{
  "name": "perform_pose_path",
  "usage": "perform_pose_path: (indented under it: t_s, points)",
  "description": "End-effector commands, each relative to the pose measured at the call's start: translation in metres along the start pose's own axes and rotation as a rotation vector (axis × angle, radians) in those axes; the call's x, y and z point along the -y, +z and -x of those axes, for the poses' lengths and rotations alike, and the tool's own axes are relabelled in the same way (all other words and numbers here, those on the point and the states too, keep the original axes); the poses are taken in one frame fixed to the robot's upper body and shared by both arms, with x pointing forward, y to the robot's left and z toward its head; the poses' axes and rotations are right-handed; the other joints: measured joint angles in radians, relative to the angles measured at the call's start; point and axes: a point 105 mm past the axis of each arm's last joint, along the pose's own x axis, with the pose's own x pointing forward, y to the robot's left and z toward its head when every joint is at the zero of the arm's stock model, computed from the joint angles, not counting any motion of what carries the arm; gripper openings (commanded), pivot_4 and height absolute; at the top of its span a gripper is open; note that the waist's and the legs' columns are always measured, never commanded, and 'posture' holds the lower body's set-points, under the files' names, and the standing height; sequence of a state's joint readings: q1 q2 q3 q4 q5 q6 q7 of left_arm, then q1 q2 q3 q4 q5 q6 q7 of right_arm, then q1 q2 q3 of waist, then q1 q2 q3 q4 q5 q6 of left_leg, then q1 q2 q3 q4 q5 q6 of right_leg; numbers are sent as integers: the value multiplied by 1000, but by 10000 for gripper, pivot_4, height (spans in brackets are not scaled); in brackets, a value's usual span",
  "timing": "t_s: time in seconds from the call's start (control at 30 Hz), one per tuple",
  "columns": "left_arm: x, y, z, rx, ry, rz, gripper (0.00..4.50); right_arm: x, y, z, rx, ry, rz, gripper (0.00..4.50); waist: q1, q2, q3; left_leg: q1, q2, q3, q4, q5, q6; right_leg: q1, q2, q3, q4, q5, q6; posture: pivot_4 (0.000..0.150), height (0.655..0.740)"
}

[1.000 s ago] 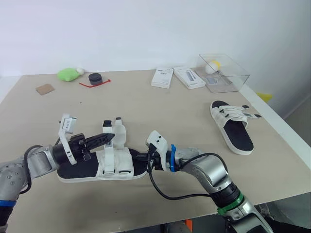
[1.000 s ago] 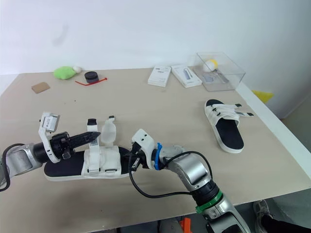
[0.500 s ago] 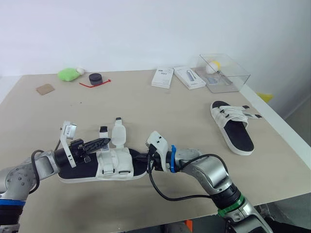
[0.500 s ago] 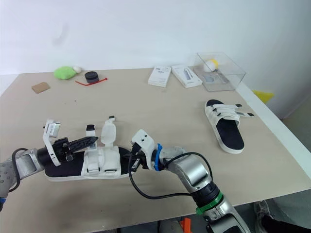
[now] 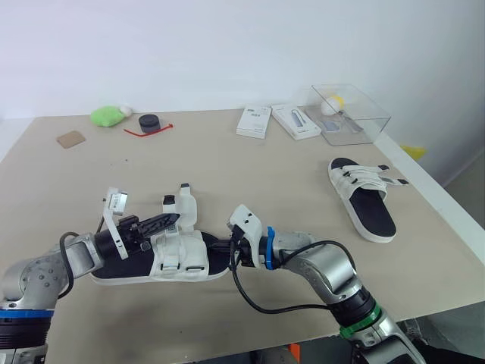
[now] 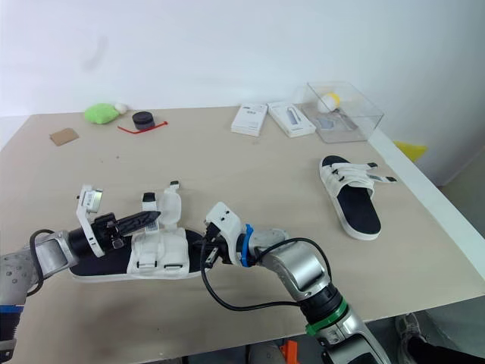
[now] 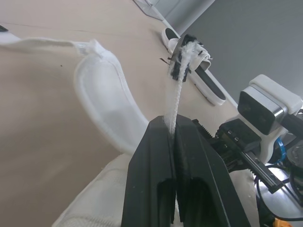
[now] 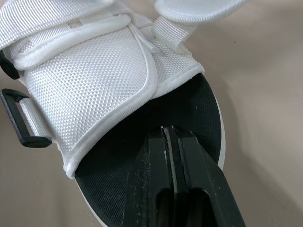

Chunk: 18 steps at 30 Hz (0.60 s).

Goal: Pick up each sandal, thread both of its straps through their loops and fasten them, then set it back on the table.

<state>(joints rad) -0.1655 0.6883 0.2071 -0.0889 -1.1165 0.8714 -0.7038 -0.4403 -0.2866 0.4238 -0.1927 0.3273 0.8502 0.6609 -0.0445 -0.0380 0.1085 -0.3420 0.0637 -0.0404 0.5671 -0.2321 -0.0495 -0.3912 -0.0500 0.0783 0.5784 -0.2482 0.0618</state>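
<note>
A sandal with a white woven upper and a black footbed [image 5: 178, 255] lay flat on the beige tabletop [image 5: 250, 167], close to its front edge. The left gripper [image 5: 173, 220] reached in over the sandal's upper, its two black fingers pinched narrow on a thin white strap with a black tip [image 7: 178, 85]. That strap rose upright from between the fingers, and a broader white strap flap [image 5: 186, 209] stood up just beside it. At the other end of the same sandal was the right gripper [image 8: 169, 130], fingers closed together, their tips at the bare black footbed just in front of the woven upper. Nothing was caught between them.

A second white-strapped sandal with a black footbed [image 5: 362, 196] sat well apart on the right side of the tabletop, with its straps lying across it. Toward the far edge were a clear plastic box [image 5: 350, 114], two flat white cartons [image 5: 254, 121], a green soft lump [image 5: 106, 115] and a small brown square [image 5: 70, 139].
</note>
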Motion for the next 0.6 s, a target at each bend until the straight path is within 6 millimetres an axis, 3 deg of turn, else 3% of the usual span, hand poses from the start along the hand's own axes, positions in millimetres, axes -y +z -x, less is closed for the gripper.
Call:
perform_pose_path:
  t_s: [0.03,0.57,0.6]
  points:
    - [0,7,4,17,16,-49,759,9,-24,1,-88,-53,-55,0,0,0,0,0,0,-2,0,0,0,0,0,0,0,0,0,1500,7400]
    - [-15,-5,11,-14,66,-60,759,9,-22,0,-84,-50,-55,0,0,0,0,0,-2,-6,0,0,0,0,2,0,0,0,0,1500,7400]
    - [-15,-5,11,-17,66,-64,3241,9,-22,1,-84,-50,-55,0,0,0,0,0,-2,-6,0,0,0,0,2,0,0,0,0,1500,7400]
